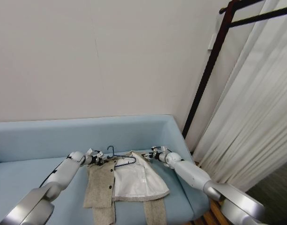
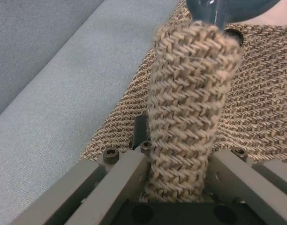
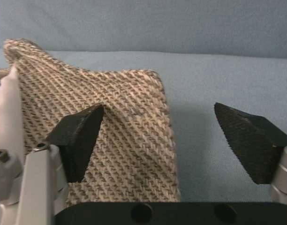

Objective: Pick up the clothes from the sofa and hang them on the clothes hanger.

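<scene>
You have the tweed coat (image 1: 102, 183) lying flat on the seat of the pale blue sofa (image 1: 31, 140). It is spread open, so its white lining (image 1: 134, 180) faces up. A dark blue hanger (image 1: 121, 162) sits at the collar end, with its hook pointing toward the sofa back.

Your left hand (image 1: 97, 157) is at the coat's left shoulder, clamped on a bunched roll of the tweed just below the hanger's end. Your right hand (image 1: 150, 153) is low at the coat's other shoulder. Its fingers (image 3: 80, 136) are spread wide apart: one pad rests over the edge of the tweed and the other is over bare sofa cushion, gripping nothing.

A dark clothes rack (image 1: 207, 75) stands past the sofa's right end, beside a white curtain (image 1: 256, 117).
</scene>
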`<state>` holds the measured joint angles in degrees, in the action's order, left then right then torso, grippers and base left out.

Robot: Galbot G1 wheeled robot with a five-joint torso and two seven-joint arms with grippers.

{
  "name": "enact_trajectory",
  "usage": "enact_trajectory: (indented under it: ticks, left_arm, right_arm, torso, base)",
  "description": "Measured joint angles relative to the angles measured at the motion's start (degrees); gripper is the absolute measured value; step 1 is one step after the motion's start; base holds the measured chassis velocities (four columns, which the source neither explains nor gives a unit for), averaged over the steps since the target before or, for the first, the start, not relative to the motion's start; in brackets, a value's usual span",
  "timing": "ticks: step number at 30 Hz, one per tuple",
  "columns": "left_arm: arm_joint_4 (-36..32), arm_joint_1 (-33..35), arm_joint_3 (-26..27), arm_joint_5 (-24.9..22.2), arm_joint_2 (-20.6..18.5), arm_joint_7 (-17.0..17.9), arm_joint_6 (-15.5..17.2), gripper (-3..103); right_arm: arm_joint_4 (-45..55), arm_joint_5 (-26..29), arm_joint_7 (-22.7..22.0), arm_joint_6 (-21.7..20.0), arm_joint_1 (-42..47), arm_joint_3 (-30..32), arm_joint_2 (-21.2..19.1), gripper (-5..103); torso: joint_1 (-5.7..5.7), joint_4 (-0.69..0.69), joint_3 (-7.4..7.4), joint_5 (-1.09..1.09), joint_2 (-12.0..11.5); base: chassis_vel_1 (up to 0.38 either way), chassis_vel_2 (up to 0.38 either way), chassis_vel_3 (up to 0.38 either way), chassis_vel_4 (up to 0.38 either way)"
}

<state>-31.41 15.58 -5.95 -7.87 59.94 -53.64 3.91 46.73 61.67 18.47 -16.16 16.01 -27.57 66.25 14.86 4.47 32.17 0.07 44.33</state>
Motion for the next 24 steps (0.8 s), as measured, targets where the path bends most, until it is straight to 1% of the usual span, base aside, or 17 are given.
enact_trajectory:
  ticks: [2, 4, 7, 9, 10, 11, 12, 13, 14, 17, 18, 19, 20, 22, 23, 24]
  left_arm:
    - [-0.10, 0.03, 0.00, -0.04, -0.14, -0.04, -0.03, 4]
    - [-0.09, 0.04, 0.00, -0.05, -0.15, -0.04, -0.03, 4]
    - [-0.02, 0.06, 0.00, -0.05, 0.00, -0.02, -0.04, 4]
    - [-0.01, 0.09, 0.00, -0.05, 0.06, 0.00, -0.04, 4]
    - [0.00, 0.16, -0.01, -0.05, 0.13, 0.01, -0.06, 4]
    - [-0.01, 0.19, -0.04, -0.05, 0.13, 0.03, -0.09, 4]
    - [-0.03, 0.20, -0.07, -0.06, 0.13, 0.03, -0.12, 4]
    - [-0.06, 0.21, -0.10, -0.06, 0.13, 0.03, -0.14, 4]
    - [-0.06, 0.21, -0.10, -0.06, 0.13, 0.03, -0.14, 4]
    - [-0.09, 0.21, -0.17, -0.09, 0.05, 0.02, -0.20, 4]
    - [-0.09, 0.21, -0.18, -0.09, 0.04, 0.01, -0.21, 4]
    - [-0.10, 0.25, -0.19, -0.11, 0.01, 0.01, -0.25, 4]
    - [-0.10, 0.25, -0.19, -0.11, 0.01, 0.01, -0.25, 4]
    - [-0.11, 0.36, -0.19, -0.11, -0.05, -0.02, -0.39, 4]
    - [-0.11, 0.37, -0.19, -0.12, -0.05, -0.02, -0.39, 4]
    - [-0.21, 0.50, -0.19, -0.12, -0.10, -0.11, -0.47, 4]
  right_arm:
    - [-0.61, -0.11, 0.15, 0.21, 0.23, 0.24, 0.36, 71]
    - [-0.80, -0.21, 0.19, 0.35, 0.34, 0.35, 0.48, 71]
    - [-1.08, -0.43, 0.09, 1.01, 0.51, 0.44, 0.71, 57]
    - [-1.10, -0.45, 0.02, 1.08, 0.51, 0.45, 0.73, 57]
    - [-1.13, -0.52, -0.08, 1.21, 0.51, 0.45, 0.76, 46]
    - [-1.26, -0.65, -0.21, 1.26, 0.51, 0.45, 0.78, 41]
    - [-1.37, -0.79, -0.25, 1.32, 0.51, 0.45, 0.80, 41]
    - [-1.53, -1.00, -0.25, 1.53, 0.51, 0.45, 0.85, 36]
    - [-1.53, -1.00, -0.25, 1.53, 0.51, 0.45, 0.85, 36]
    - [-1.74, -1.30, -0.37, 2.02, 0.53, 0.44, 0.97, 19]
    - [-1.73, -1.31, -0.40, 2.07, 0.53, 0.44, 0.96, 19]
    - [-1.66, -1.29, -0.44, 2.12, 0.53, 0.44, 0.93, 14]
    - [-1.66, -1.29, -0.44, 2.12, 0.53, 0.44, 0.93, 14]
    - [-1.29, -1.20, -0.43, 2.00, 0.49, 0.50, 0.68, 4]
    - [-1.26, -1.20, -0.43, 1.97, 0.49, 0.52, 0.66, 4]
    - [-1.02, -1.21, -0.32, 0.80, 0.28, 1.18, 0.38, -2]
  torso:
    - [0.00, 0.00, 0.00, 0.00, 0.00]
    - [0.00, 0.00, 0.00, 0.00, 0.00]
    - [0.00, 0.00, 0.00, 0.01, 0.00]
    - [0.00, -0.01, 0.00, 0.02, 0.00]
    - [0.00, -0.01, 0.00, 0.01, 0.00]
    - [0.00, -0.01, 0.00, 0.01, 0.00]
    - [0.00, -0.01, 0.00, 0.01, 0.00]
    - [0.00, -0.01, 0.00, 0.01, 0.00]
    - [0.00, -0.01, 0.00, 0.01, 0.00]
    - [0.00, 0.00, 0.00, 0.01, 0.00]
    - [0.00, 0.00, 0.00, 0.01, 0.00]
    - [0.00, 0.00, 0.00, 0.01, 0.00]
    - [0.00, 0.00, 0.00, 0.01, 0.00]
    - [0.00, 0.00, 0.00, 0.01, 0.00]
    - [0.00, 0.00, 0.00, 0.01, 0.00]
    - [0.00, 0.00, 0.00, 0.01, 0.00]
  base:
    - [0.000, 0.000, 0.000, 0.000]
    - [0.000, 0.000, 0.000, 0.000]
    - [0.000, 0.000, 0.000, 0.000]
    - [0.000, 0.000, 0.000, 0.000]
    - [0.000, 0.000, 0.000, 0.000]
    - [0.000, 0.000, 0.000, 0.000]
    - [0.000, 0.000, 0.000, 0.000]
    - [0.000, 0.000, 0.000, 0.000]
    - [0.000, 0.000, 0.000, 0.000]
    - [0.000, 0.000, 0.000, 0.000]
    - [0.000, 0.000, 0.000, 0.000]
    - [0.000, 0.000, 0.000, 0.000]
    - [0.000, 0.000, 0.000, 0.000]
    - [0.000, 0.000, 0.000, 0.000]
    - [0.000, 0.000, 0.000, 0.000]
    - [0.000, 0.000, 0.000, 0.000]
